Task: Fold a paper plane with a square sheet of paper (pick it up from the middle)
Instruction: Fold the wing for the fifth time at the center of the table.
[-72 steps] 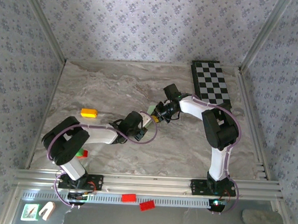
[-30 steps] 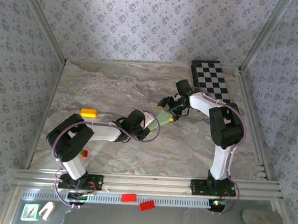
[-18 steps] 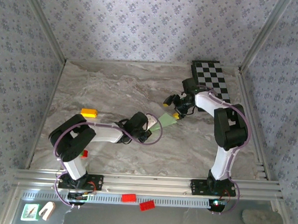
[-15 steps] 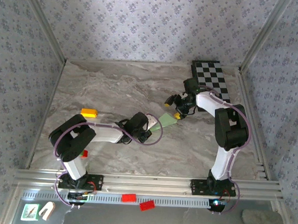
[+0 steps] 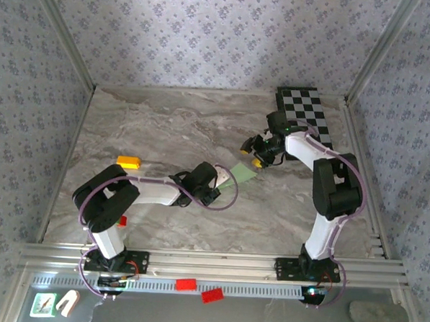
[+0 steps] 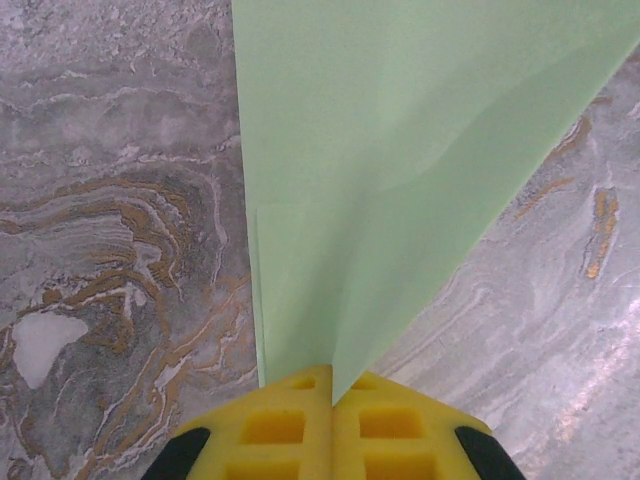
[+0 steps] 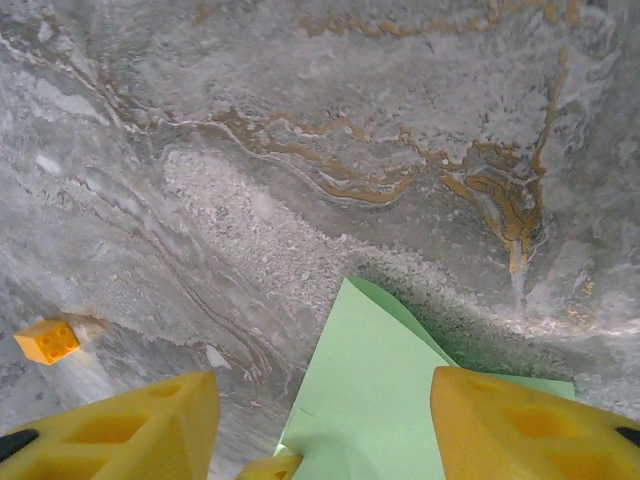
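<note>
Fixed camera high behind the near edge, looking down over the whole tabletop (image 5: 166, 122), left wrist camera very close, facing along the green paper (image 6: 400, 150), right wrist camera low over the tabletop, all three sharing that paper

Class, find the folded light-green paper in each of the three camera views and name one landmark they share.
Top external: green paper lies mid-table, between the two arms' tips.
Left wrist: upper middle, narrowing down into the pinching left fingers.
Right wrist: bottom centre, its corner pointing up between the right fingers.
Shared landmark: the marbled tabletop beneath it.
</note>
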